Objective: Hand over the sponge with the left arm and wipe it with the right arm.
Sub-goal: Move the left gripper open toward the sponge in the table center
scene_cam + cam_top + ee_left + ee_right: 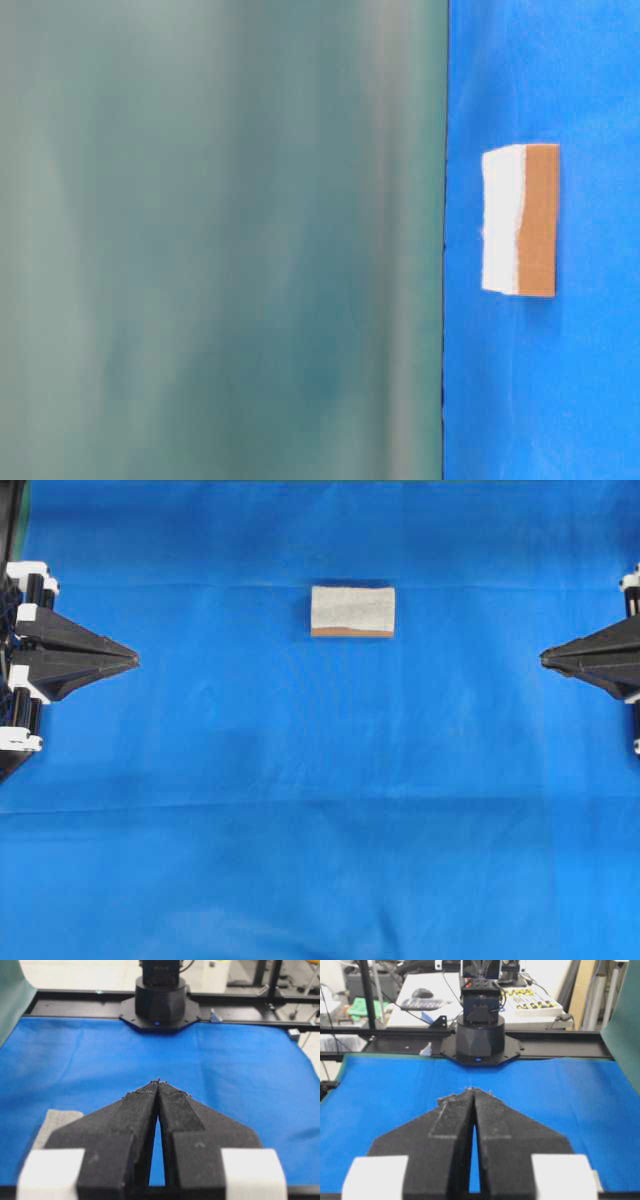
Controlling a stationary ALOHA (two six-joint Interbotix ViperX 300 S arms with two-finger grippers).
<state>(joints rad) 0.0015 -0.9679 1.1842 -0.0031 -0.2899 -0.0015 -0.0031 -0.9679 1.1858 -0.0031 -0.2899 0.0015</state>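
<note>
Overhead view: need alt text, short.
A sponge, whitish top with an orange-brown edge, lies alone on a blue cloth above centre. The left gripper and right gripper, both shut, point inward from opposite edges, well clear of it.

One sponge (352, 610), one blue cloth (320, 810), and two robot hands: left hand (132, 659), right hand (545, 658).

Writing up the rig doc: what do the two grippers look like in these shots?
Both match: the left gripper and right gripper each have two long matte-black fingers with a plastic-like texture, wide at the root and tapering to a point. White rectangular blocks flank the finger roots. No teal patches or cables show on either gripper. Each wrist view shows the opposite arm's round black base.
</note>
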